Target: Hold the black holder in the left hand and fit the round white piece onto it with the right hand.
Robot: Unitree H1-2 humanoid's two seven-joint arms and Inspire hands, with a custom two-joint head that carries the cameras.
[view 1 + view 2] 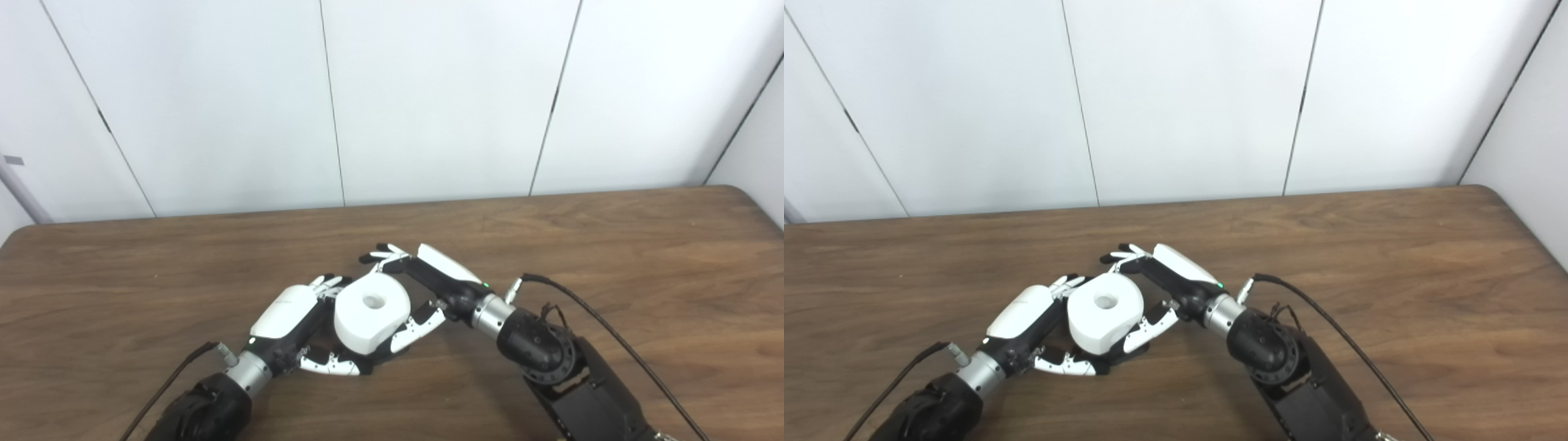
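1. A round white piece (371, 312), a thick plastic-looking disc with a hole through its middle, sits tilted between the two hands near the front middle of the brown wooden table (612, 245), its holed face turned up toward the cameras.
2. The left hand (288, 318), white-backed with black and white fingers, lies against the piece's left side. Its fingers (327, 283) reach along the far left edge and its thumb (327, 365) runs under the near edge, so it cups the piece from below and the side.
3. The right hand (429, 275) comes in from the right. Its fingers (383, 252) curl over the piece's far upper edge while its thumb (422, 323) presses against the near right side, so it grips the white piece.
4. The black holder cannot be made out clearly; a dark shape shows under the piece, by the left thumb, but whether that is the holder or part of a hand I cannot tell.
5. A black cable (612, 337) loops from the right wrist across the table to the right.
6. Behind the table stands a white panelled wall (441, 98).
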